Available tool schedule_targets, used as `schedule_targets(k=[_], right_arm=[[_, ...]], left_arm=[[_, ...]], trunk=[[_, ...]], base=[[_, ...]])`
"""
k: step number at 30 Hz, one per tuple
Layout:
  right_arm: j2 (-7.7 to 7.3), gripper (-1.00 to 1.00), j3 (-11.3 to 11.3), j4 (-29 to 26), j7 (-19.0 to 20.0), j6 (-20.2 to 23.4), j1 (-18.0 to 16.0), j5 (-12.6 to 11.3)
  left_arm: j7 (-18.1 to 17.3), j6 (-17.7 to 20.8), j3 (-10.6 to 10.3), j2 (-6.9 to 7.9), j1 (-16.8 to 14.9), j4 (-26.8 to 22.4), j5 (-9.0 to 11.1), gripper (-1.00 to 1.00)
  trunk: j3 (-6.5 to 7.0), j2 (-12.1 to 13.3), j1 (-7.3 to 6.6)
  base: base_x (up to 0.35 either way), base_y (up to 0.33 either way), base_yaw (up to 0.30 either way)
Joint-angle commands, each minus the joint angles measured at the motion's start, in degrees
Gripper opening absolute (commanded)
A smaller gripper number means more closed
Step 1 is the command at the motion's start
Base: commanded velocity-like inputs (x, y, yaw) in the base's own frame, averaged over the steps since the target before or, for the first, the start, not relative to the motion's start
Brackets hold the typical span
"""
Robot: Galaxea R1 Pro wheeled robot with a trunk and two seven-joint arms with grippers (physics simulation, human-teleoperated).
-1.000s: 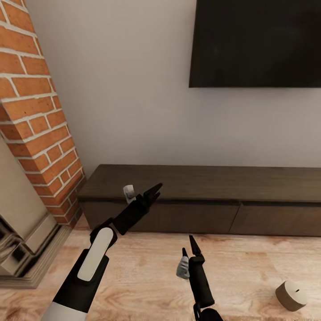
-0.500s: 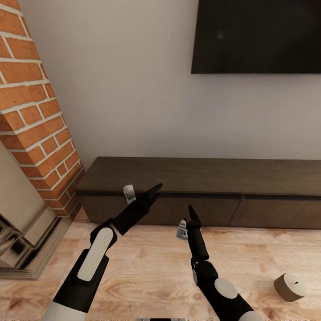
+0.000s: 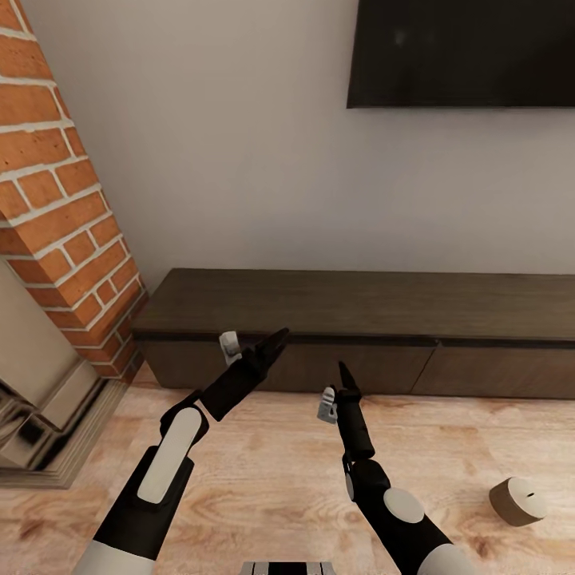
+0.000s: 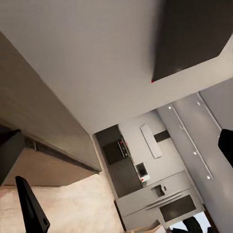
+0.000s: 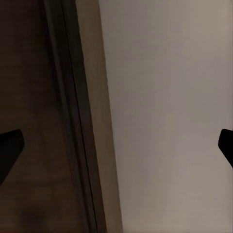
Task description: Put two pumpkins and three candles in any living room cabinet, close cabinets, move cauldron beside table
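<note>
Closed cabinet (image 3: 359, 335) runs off frame; both arms' jaws spread wide, empty.

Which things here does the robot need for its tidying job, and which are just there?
For the job:
- long low dark brown wooden cabinet, drawers shut
- short stubby beige-grey candle, on the wooden floor at the right
- left gripper and right gripper, both empty

Just there:
- big black flat screen on the wall
- red brick chimney
- beige-and-black fireplace
</note>
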Motion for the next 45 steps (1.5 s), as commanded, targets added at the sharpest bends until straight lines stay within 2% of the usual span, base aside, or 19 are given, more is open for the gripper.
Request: schedule_targets(k=[1, 10, 15, 18, 25, 27, 34, 45], right_arm=[[0.00, 1.00, 0.0, 0.0, 0.0, 0.0, 0.0, 0.0], [-0.06, 1.00, -0.1, 0.0, -0.1, 0.0, 0.0, 0.0], [-0.07, 1.00, 0.0, 0.0, -0.2, 0.0, 0.1, 0.0], [-0.07, 1.00, 0.0, 0.1, -0.2, 0.0, 0.2, 0.0], [0.05, 1.00, 0.0, 0.0, -0.4, 0.1, 0.4, 0.0], [0.10, 1.00, 0.2, 0.0, -0.5, 1.8, 0.6, 0.2], [0.17, 1.00, 0.3, -0.1, -0.5, 2.3, 0.7, 0.3], [0.04, 1.00, 0.1, -0.4, -0.5, 2.4, 0.9, 0.2]], left_arm=[[-0.1, -0.1, 0.0, 0.10, 0.0, 0.0, 0.0, 1.00], [-0.3, -0.6, -0.4, -0.12, 0.0, 0.0, -0.2, 1.00], [-0.3, -0.7, -3.7, -0.11, 0.0, 0.1, -0.5, 1.00], [-0.5, -0.8, -4.8, -0.11, 0.1, 0.2, -0.4, 1.00], [-0.5, -0.8, -4.9, 0.03, 0.1, 0.1, -0.3, 1.00], [-0.5, -0.8, -4.9, 0.05, 0.1, 0.1, -0.2, 1.00], [-0.5, -0.8, -4.9, 0.13, 0.1, 0.2, 0.2, 1.00], [-0.6, -0.8, -4.8, -0.04, 0.1, 0.2, 0.3, 1.00]], trunk=[[0.00, 0.0, 0.00], [0.00, 0.0, 0.00], [0.00, 0.0, 0.00], [0.00, 0.0, 0.00], [0.00, 0.0, 0.00], [0.00, 0.0, 0.00], [0.00, 0.0, 0.00], [-2.44, -0.1, 0.28]], base=[[0.000, 0.000, 0.000], [0.000, 0.000, 0.000], [0.000, 0.000, 0.000], [0.000, 0.000, 0.000], [0.000, 0.000, 0.000], [0.000, 0.000, 0.000], [0.000, 0.000, 0.000], [0.000, 0.000, 0.000]])
